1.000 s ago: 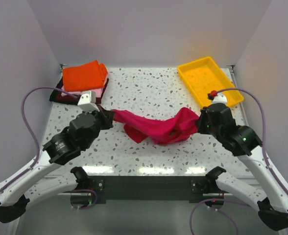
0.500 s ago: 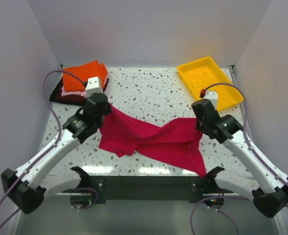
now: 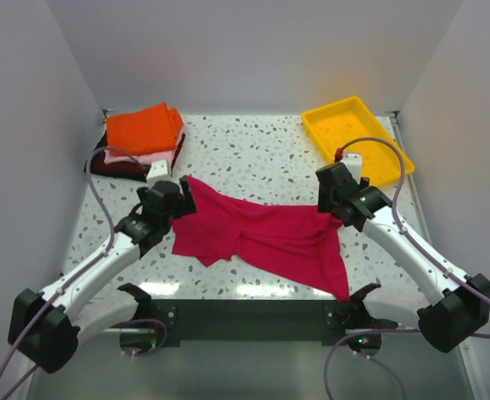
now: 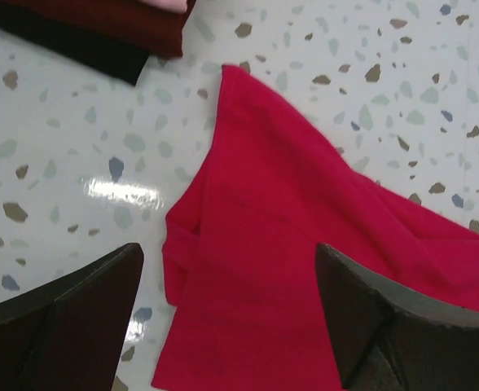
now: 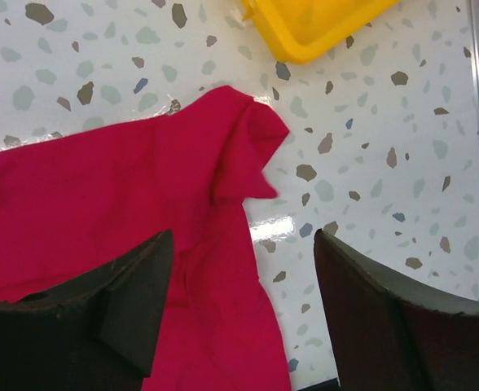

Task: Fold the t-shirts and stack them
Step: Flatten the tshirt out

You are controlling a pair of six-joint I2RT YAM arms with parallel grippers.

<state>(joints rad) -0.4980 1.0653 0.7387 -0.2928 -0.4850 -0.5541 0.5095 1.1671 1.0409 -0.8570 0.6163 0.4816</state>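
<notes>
A crimson-magenta t-shirt (image 3: 262, 237) lies spread across the middle of the table, its lower right corner reaching the near edge. My left gripper (image 3: 181, 198) hovers open over the shirt's upper left corner, with the cloth (image 4: 305, 244) lying flat below the wide jaws (image 4: 230, 252). My right gripper (image 3: 330, 202) stands open over the upper right corner, where a crumpled sleeve tip (image 5: 252, 138) shows beyond the fingers (image 5: 243, 238). Neither gripper holds anything. At the back left sits a stack of folded t-shirts: orange (image 3: 143, 129) on top, pale pink (image 3: 149, 157), then dark maroon (image 3: 112, 164).
A yellow plastic tray (image 3: 313, 127) stands at the back right, just beyond the right gripper; its corner (image 5: 305, 50) shows in the right wrist view. The dark maroon edge of the stack (image 4: 101, 20) lies close to the left gripper. White walls enclose three sides.
Both grippers were shut on the crimson shirt's ends and drew it out wide. They have now opened and let go, and the shirt lies flat on the table.
</notes>
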